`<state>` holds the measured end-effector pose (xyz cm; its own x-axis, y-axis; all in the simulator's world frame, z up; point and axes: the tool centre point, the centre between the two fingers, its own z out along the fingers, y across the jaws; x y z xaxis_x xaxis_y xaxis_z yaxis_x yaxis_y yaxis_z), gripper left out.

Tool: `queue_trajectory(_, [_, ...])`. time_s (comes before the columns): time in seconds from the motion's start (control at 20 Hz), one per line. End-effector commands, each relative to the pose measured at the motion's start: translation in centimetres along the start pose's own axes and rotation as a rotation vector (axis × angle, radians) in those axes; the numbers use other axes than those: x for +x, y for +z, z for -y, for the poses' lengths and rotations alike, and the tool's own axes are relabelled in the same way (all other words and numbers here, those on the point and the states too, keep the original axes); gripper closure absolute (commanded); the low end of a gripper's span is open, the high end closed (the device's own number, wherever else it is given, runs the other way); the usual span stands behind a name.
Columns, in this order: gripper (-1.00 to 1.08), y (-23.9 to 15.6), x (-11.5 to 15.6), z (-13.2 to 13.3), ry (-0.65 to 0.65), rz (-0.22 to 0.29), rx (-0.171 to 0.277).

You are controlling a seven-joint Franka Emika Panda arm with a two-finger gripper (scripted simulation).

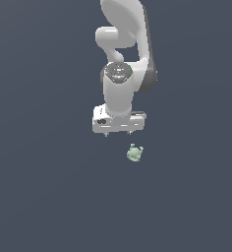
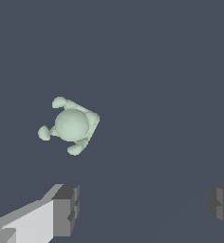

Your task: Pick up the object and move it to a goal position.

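Ext view, left to right: plain dark slate-grey floor [image 1: 39,187] taking up the whole left part w/ nothing on it; mid-frame the white Panda arm [image 1: 123,44] is hanging down from the top, wrist pointing down, w/ the white two-finger gripper [image 1: 117,133] sitting just above the floor area. Small pale mint-green lumpy object w/ rounded knobs [image 1: 134,153] is lying on the floor just beside the gripper, slightly toward the ext view's right and lower in frame, not touching it.

Wrist view: grey finger pad [image 2: 66,209] showing at one edge, other pad at the opposite edge, big gap between them, so jaws are standing wide apart, nothing between them. Object [image 2: 72,125] is sitting outside that gap, off to one side, apart from both fingers.

Progress, judging from this: early stage. Nothing gripped yet, object resting on the floor. Left to do: centre the gripper over the object, lower, close, lift, carry to goal. No goal marker visible in either view, so can't tell where it is.
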<state>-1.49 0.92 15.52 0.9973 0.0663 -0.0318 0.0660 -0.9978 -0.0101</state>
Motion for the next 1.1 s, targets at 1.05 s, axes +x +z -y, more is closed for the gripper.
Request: queue_trajectory(1.05, [-0.92, 1.7, -1.0, 1.7, -0.049, 0.048, 0.000])
